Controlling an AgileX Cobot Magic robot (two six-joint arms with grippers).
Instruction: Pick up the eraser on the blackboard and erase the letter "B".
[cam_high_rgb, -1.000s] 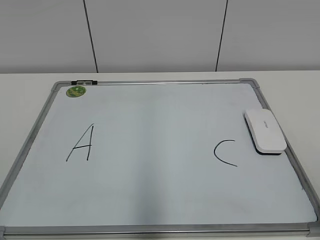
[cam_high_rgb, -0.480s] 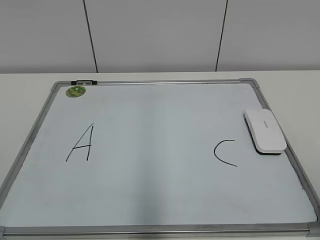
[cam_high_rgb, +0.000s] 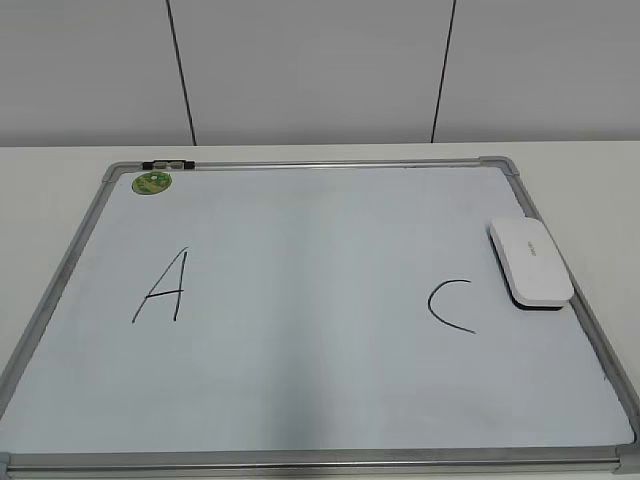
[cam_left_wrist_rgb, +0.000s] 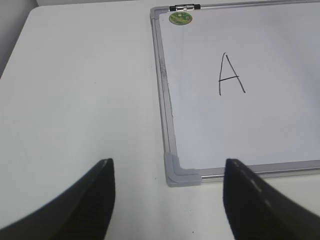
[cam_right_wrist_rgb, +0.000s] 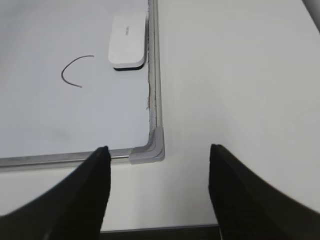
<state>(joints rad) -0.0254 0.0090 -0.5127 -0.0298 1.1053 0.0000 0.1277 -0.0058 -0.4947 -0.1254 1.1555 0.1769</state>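
The blackboard (cam_high_rgb: 300, 400), a white dry-erase board with a silver frame, lies flat on the table. The white eraser (cam_high_rgb: 530, 260) lies on its right edge, beside the curved "C" (cam_high_rgb: 450, 305); it also shows in the right wrist view (cam_right_wrist_rgb: 128, 40). The "A" (cam_high_rgb: 165, 286) is at the left. No letter "B" shows between them; that part of the board is bare. My left gripper (cam_left_wrist_rgb: 167, 172) is open and empty over the board's near left corner. My right gripper (cam_right_wrist_rgb: 157, 160) is open and empty over the near right corner. Neither gripper shows in the exterior view.
A small green round magnet (cam_high_rgb: 152, 183) sits at the board's far left corner next to a black clip (cam_high_rgb: 168, 163). White table (cam_left_wrist_rgb: 85, 90) lies round the board. A grey panelled wall (cam_high_rgb: 320, 70) stands behind.
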